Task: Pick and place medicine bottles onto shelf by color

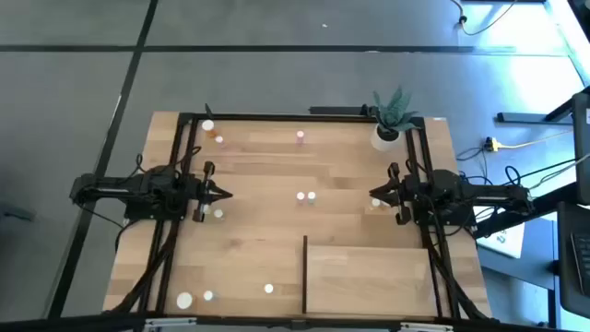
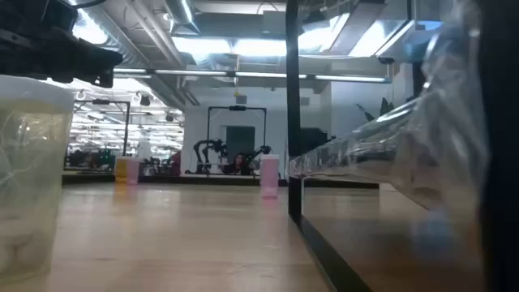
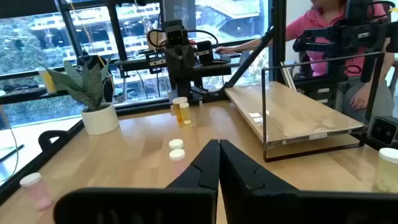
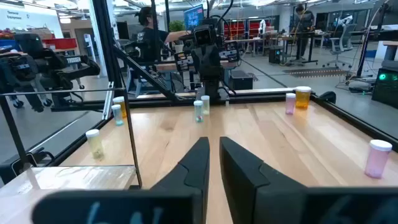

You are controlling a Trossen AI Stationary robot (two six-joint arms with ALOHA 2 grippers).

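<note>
While nothing is gripped, seen from above: plank table (image 1: 277,231) with shelf (image 1: 369,281) lying at its near right, a pale wood panel with a thin dark upright edge on its left side (bare, no bottle on it). Left arm parked at the table's left edge, left gripper (image 1: 223,194) pointing inward, fingers (image 3: 202,165) pressed together and holding nothing. Right arm mirrored at the right edge, right gripper (image 1: 376,193) likewise closed down and empty, only a thin gap showing between its fingers (image 4: 196,158). Potted plant (image 1: 392,120) at the far right corner. Medicine bottles scattered loose on the planks: two at the far left corner (image 1: 213,131), a pink one near the far edge (image 1: 300,137), a pair at mid-table (image 1: 306,196), two just beside each gripper tip (image 1: 218,213), three along the near left edge (image 1: 184,300). Body colours of the smallest hard to tell from overhead, possibly white or pale pink.
</note>
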